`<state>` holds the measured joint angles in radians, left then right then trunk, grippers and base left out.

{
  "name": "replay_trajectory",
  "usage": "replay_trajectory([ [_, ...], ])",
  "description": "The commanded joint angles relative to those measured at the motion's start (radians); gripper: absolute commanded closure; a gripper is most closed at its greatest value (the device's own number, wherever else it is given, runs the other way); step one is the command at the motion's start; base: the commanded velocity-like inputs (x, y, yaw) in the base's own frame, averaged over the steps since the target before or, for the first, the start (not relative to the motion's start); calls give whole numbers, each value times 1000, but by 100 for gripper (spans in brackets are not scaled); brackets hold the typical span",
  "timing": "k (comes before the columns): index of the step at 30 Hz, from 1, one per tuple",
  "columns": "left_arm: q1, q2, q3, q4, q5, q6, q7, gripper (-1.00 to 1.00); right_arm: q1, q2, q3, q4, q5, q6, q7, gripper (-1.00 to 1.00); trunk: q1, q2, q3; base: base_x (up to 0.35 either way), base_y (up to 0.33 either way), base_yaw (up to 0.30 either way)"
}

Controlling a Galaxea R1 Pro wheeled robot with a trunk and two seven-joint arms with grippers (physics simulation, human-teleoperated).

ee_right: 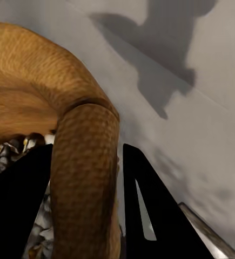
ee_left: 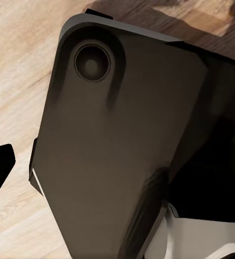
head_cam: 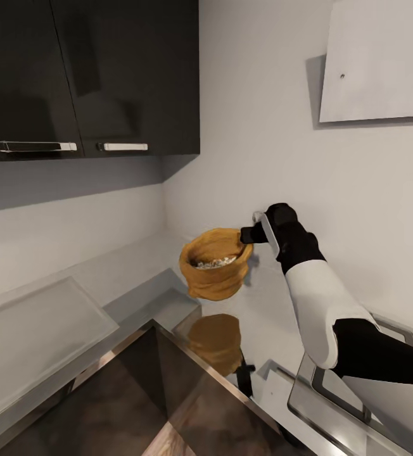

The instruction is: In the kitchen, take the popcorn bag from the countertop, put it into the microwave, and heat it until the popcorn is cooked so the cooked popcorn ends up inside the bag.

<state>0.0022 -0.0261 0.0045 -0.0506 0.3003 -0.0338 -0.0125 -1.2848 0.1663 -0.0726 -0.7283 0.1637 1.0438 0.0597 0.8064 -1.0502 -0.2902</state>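
Popcorn bag (head_cam: pixel 215 271) upright, mouth up, right pincer (head_cam: pixel 249 235) pinching rim.

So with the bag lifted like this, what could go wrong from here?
1. The right gripper pinches only the rolled rim of the popcorn bag, which hangs above the countertop; it could slip free.
2. The bag is open at the top, so a tilt could spill the popcorn.
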Motion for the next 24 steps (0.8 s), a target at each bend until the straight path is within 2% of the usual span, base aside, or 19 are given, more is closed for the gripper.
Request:
replay_trajectory([
  [1,0,0,0,-1,5,-2,-1,-100,-1,1,-12,-2,9,3,6,100,0,-1,-1,0,0,0],
  [6,0,-2,2,-2,6,-3,-1,-100,-1,1,-19,-2,10,3,3,100,0,-1,-1,-103,0,0],
  [24,0,-8,3,-1,6,-21,0,-100,-1,2,-21,-2,10,3,6,100,0,-1,-1,-340,0,0],
])
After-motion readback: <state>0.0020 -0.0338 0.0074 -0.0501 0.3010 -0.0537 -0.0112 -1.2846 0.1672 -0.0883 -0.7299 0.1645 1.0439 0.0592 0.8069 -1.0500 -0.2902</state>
